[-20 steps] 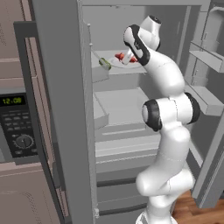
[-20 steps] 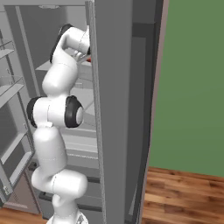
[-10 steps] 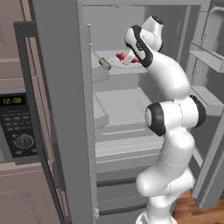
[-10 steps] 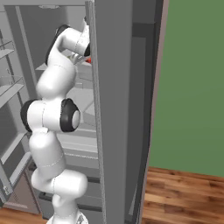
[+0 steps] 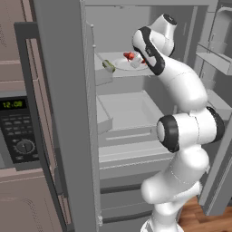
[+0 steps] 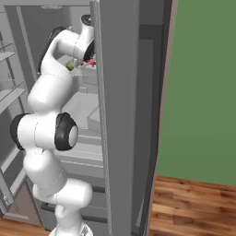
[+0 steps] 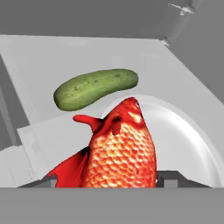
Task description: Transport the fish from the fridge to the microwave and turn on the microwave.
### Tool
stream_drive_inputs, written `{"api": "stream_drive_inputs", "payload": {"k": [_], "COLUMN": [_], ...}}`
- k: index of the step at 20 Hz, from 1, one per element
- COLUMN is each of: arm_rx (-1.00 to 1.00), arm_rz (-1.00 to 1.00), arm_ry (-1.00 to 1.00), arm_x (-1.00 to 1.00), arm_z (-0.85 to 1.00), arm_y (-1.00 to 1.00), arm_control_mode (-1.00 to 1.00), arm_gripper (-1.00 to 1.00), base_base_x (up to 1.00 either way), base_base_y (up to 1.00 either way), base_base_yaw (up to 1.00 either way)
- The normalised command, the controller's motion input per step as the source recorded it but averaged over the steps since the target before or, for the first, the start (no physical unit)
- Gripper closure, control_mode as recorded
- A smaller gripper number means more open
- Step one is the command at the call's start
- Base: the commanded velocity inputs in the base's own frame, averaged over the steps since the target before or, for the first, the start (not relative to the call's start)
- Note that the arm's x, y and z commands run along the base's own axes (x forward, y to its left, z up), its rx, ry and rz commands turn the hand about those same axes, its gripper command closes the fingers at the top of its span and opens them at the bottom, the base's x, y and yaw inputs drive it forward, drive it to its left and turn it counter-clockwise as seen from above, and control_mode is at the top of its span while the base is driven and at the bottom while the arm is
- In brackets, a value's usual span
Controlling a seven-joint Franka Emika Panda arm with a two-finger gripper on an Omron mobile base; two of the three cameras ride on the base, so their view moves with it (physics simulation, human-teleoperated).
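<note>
The red-orange fish [image 7: 122, 153] is held in my gripper just over a white plate [image 7: 188, 140] on the upper shelf of the open fridge [image 5: 63, 90]. My gripper [image 7: 111, 179] is just above the plate with the fish's body between its two fingertips, and the jaws are closed on either side of it. From the left base view the fish [image 5: 129, 56] shows just left of the hand, with the gripper [image 5: 135, 61] over the plate [image 5: 120, 66]. The fish [image 6: 93, 62] peeks out beside the fridge door edge in the right base view. The black microwave [image 5: 18, 131] with its green display sits at the far left.
A green cucumber [image 7: 94, 88] lies on the shelf just beyond the plate, also visible as the cucumber [image 5: 108, 65] left of it. Fridge door bins [image 5: 213, 59] stand to the right. The dark fridge door [image 6: 124, 92] rises close beside the arm.
The arm's elbow has swung a little to the right while the hand has started to lift and draw back with the fish. The fish has moved with the hand; the cucumber has not moved.
</note>
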Motion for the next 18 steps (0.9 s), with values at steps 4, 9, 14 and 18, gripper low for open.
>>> {"api": "stream_drive_inputs", "payload": {"k": [4,9,14,18], "arm_rx": [-0.01,0.00,0.03,0.06], "arm_rz": [-0.12,-0.18,-0.16,-0.15], "arm_ry": [-0.18,0.00,0.04,0.02], "arm_x": [-0.55,-0.53,-0.47,-0.55], "arm_z": [0.00,0.01,0.16,0.09], "arm_y": [0.01,0.04,0.05,0.00], "arm_control_mode": [-1.00,-1.00,-1.00,-1.00], "arm_gripper": [1.00,1.00,1.00,1.00], "base_base_x": [0.00,0.00,0.00,0.00], "base_base_y": [0.00,0.00,0.00,0.00], "base_base_yaw": [0.00,0.00,0.00,0.00]}}
